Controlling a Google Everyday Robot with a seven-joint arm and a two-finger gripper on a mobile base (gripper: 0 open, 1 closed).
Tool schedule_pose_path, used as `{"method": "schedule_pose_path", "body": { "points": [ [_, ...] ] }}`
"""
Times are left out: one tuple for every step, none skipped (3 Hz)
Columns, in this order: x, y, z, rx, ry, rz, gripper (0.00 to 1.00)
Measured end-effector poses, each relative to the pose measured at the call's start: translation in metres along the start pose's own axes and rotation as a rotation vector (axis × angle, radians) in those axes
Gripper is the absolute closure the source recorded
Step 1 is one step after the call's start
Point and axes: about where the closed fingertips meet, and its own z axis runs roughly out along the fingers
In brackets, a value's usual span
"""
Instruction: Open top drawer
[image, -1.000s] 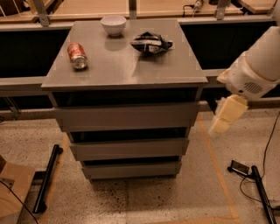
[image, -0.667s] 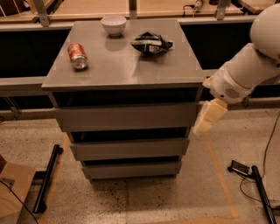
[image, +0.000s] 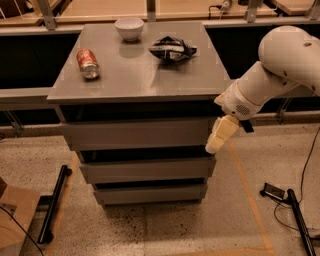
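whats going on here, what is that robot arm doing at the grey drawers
A one-armed robot is working at a grey three-drawer cabinet. Its end effector is down at the right front corner of the top drawer, seemingly to get it open. The drawer does not look pulled out yet. On the cabinet top sit a red can lying on its side, a white bowl and a crumpled bag, all away from the arm.

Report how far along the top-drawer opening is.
Done: nothing on the drawer itself. The top drawer looks shut, with none of its interior showing. In hand: the end effector is at the right end of the drawer front; whether it touches cannot be told. Left: get a hold on the front and pull the drawer out.
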Motion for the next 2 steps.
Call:
{"method": "schedule_pose_path", "body": {
  "points": [
    [0.008, 0.008, 0.001, 0.000, 0.017, 0.015, 0.00],
    [0.015, 0.011, 0.027, -0.010, -0.015, 0.039, 0.00]
  ]
}}
